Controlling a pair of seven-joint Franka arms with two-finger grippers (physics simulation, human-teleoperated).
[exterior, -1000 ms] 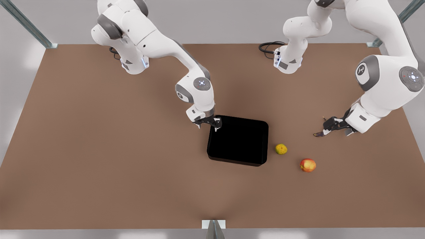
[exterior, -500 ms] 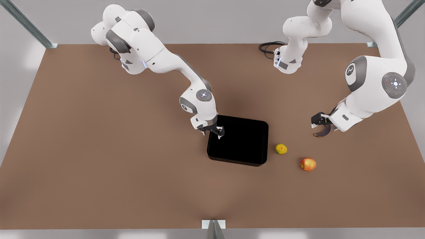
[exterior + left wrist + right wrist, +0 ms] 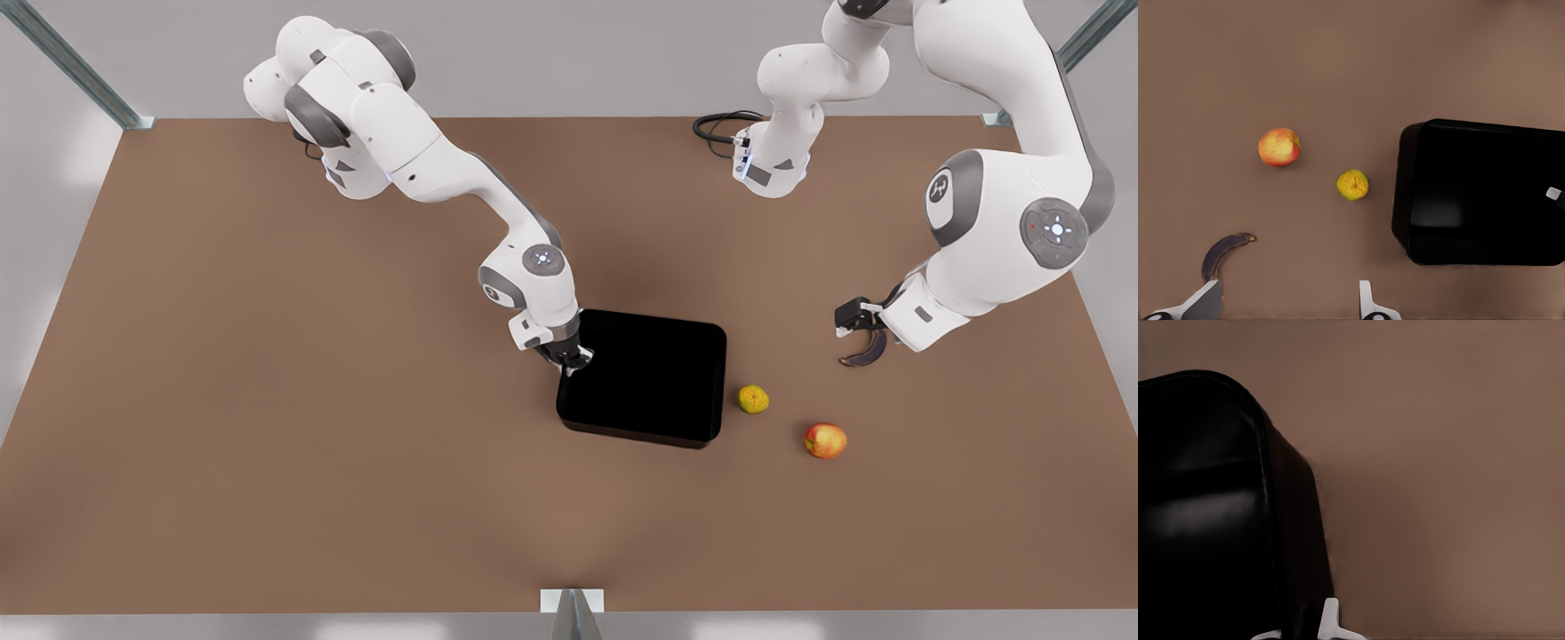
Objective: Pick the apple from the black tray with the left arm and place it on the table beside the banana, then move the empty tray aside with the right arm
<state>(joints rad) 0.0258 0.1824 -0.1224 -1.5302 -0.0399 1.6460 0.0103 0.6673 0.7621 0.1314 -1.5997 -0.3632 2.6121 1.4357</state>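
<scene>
Left gripper (image 3: 852,322): fingers spread wide and holding nothing, hanging just above the banana (image 3: 864,357), stem end beside one finger (image 3: 1207,298) in the left wrist view.

Apple (image 3: 825,441): small, round, red-orange with yellowish blush; resting on the table (image 3: 267,400), near the left gripper and a little beyond the banana from it, touching neither. Off the tray, well apart from the right gripper.

Black tray (image 3: 658,382): large, glossy, rounded corners, low raised rim, nothing inside. Lying between the two grippers.

Right gripper (image 3: 576,360): clamped on the tray's rim at the side nearest its own arm, one finger (image 3: 1329,621) outside the wall.

Other items: bumpy yellow-green fruit (image 3: 753,399), between tray and apple, just beside the tray's wall on the side away from the right gripper and apart from it.

Change from half a second earlier: tray turned slightly and shifted toward the yellow-green fruit; right gripper closed onto the rim; left gripper, banana, apple and yellow-green fruit unmoved.
</scene>
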